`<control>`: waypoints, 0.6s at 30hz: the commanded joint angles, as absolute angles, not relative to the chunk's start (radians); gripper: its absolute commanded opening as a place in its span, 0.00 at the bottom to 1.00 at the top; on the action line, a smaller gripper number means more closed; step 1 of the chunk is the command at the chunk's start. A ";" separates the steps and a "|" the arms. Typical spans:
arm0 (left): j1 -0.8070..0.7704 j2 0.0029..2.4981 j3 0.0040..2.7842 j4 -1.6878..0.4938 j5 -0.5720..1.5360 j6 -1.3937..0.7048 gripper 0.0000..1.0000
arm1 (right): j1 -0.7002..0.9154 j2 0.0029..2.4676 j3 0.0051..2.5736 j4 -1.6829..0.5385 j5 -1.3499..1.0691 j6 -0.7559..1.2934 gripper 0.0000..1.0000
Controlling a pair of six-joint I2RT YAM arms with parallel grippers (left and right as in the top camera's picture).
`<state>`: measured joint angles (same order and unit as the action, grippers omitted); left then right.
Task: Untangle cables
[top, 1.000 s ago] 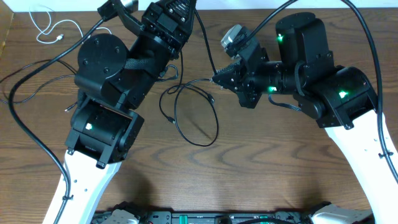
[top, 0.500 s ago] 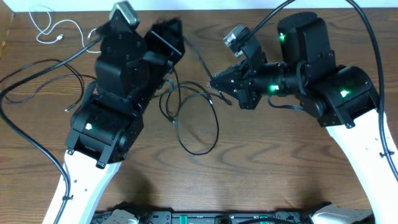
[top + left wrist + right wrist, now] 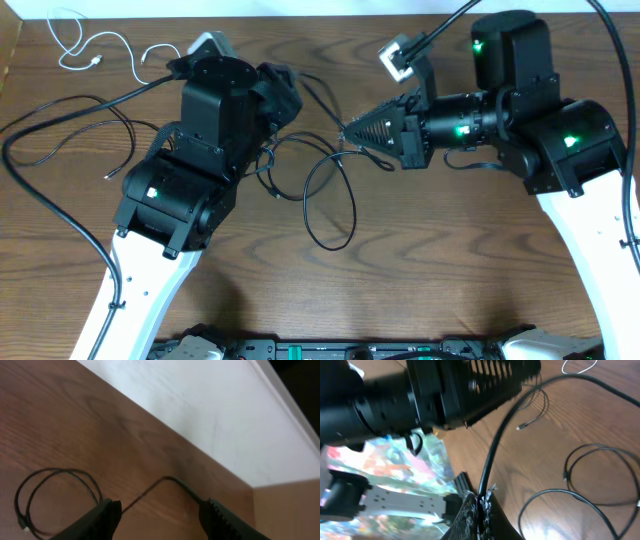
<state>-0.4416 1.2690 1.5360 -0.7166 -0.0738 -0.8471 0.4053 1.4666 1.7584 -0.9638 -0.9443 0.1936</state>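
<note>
Right end effector [image 3: 481, 505] clenched on a black cord [image 3: 492, 460], which rises straight from its tips. Left end effector [image 3: 162, 510] released, fingers wide apart. Taking the left arm [image 3: 205, 140] as mark:
- cord's slack loop [image 3: 351, 205] just right of it on counter [image 3: 450, 260]
- white cord [image 3: 85, 45] far upper left
- second black cord [image 3: 131, 135] left

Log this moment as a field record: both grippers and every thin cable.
left gripper: open, fingers wide apart
right gripper: shut on a black cable, held above the table
black cable loops: lying mid-table
second black cable: loose at the left side
white cable: far left corner, apart from the black ones
</note>
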 commanded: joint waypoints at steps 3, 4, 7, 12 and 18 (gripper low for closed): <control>-0.444 1.272 1.551 -0.729 0.065 -0.752 0.58 | 0.364 1.455 1.763 -0.953 -1.029 0.325 0.01; -0.444 1.272 1.551 -0.730 0.095 -0.751 0.58 | 0.355 1.455 1.763 -0.953 -1.029 0.348 0.01; -0.444 1.272 1.551 -0.727 0.196 -0.731 0.57 | 0.329 1.455 1.763 -0.925 -1.028 0.443 0.01; -0.444 1.272 1.551 -0.715 0.410 -0.502 0.57 | 0.281 1.455 1.763 -0.775 -1.019 0.699 0.01; -0.445 1.272 1.551 -0.699 0.614 -0.329 0.57 | 0.269 1.455 1.763 -0.641 -0.912 0.948 0.01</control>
<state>-0.4423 1.2690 1.5360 -0.7136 0.4225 -0.5060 0.2737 1.4662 1.7569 -0.6693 -0.9878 0.7300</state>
